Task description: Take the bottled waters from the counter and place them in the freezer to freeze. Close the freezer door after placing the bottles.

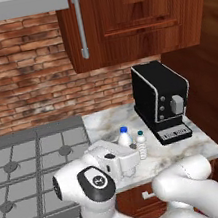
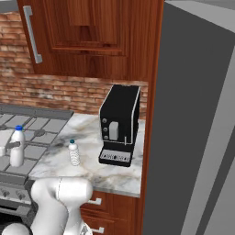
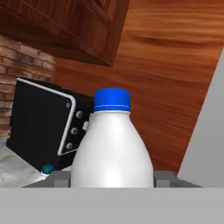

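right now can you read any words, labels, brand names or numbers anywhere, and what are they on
None can be read.
Held bottle, blue cap, in the claw: body plain white, no print.
Second bottle on the counter: label too small to read.
Coffee machine: round buttons and a white panel, no legible marks.
Round emblem on the arm's dark joint: too blurred to read.

A boxy black coffee machine (image 1: 161, 101) with silver trim stands at the far right. Left of it lies a grey gas stove top (image 1: 35, 169). Behind runs a red brick wall (image 1: 23, 70), beneath reddish-brown wooden wall cabinets (image 1: 130, 16).
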